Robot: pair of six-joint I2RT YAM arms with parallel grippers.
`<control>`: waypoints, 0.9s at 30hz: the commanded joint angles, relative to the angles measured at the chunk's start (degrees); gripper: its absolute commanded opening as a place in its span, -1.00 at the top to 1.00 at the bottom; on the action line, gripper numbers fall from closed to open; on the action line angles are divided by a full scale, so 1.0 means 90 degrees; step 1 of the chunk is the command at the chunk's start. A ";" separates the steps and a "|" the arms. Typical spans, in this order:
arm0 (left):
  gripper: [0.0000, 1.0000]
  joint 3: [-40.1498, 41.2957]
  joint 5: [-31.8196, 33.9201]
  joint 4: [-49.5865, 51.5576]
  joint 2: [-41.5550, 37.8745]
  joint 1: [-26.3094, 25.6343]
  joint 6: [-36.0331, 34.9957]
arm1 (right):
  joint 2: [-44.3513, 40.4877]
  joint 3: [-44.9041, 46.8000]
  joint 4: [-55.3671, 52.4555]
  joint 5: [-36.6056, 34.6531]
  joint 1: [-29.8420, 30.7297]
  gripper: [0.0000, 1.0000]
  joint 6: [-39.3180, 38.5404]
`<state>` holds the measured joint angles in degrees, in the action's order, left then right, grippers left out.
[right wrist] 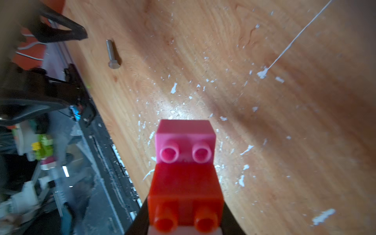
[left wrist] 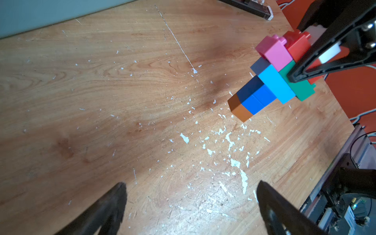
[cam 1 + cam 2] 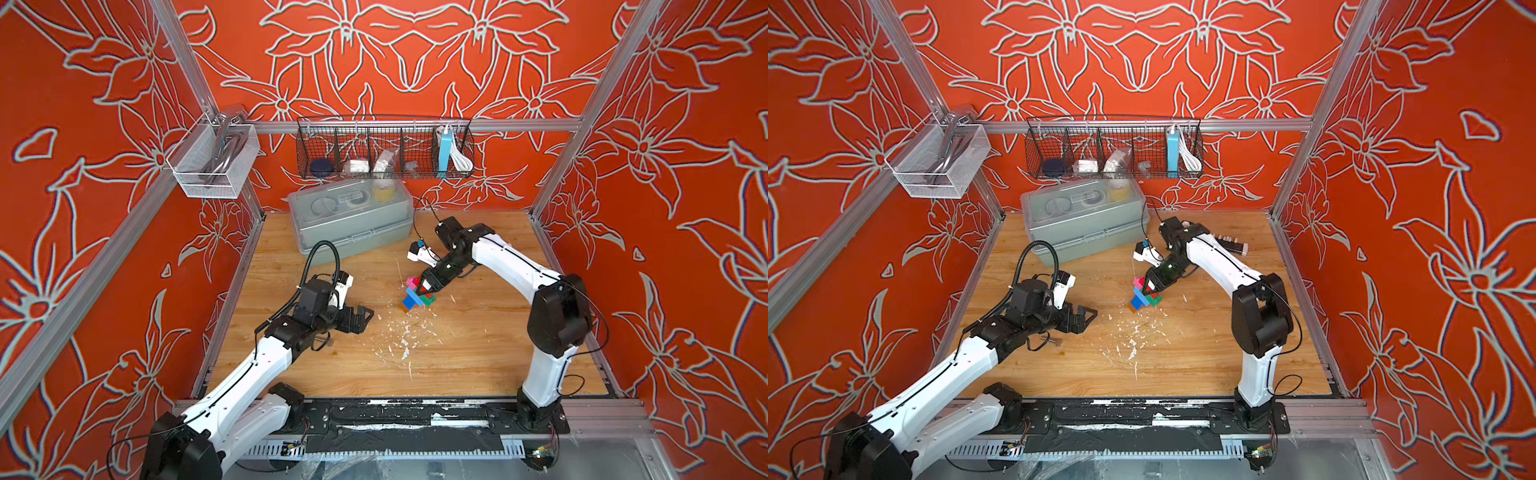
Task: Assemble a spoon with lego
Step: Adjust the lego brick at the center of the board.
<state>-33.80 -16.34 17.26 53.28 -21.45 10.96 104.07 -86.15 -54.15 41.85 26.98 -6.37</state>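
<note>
Wooden tabletop [image 3: 478, 353], right gripper [image 3: 424, 290] clamping spoon [image 3: 412, 296], seemingly aloft; left gripper [image 3: 365, 321] aloft too, jaws spread

the wooden table [image 3: 478, 353] is scuffed, with white flecks [image 3: 405, 345] scattered over its middle. a grey lidded box [image 3: 353, 224] sits at the back, a metal bolt [image 1: 112, 54] lies flat near the left edge, and a dark strip [image 3: 1231, 244] lies at the back right.

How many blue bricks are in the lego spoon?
3. The light blue brick crosses the spoon; one darker blue brick touches it; another darker blue brick sits further down the stem, against the brown brick. More may hide behind.
</note>
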 commanded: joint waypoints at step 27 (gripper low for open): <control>-0.97 -0.0033 -0.0557 -0.0071 0.0022 -0.0038 0.0288 | 0.0914 0.3478 1.0192 0.2271 -0.0628 0.91 0.7168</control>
<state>-34.59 -20.67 17.87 53.28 -21.45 13.17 110.34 -56.21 26.20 59.77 21.85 51.00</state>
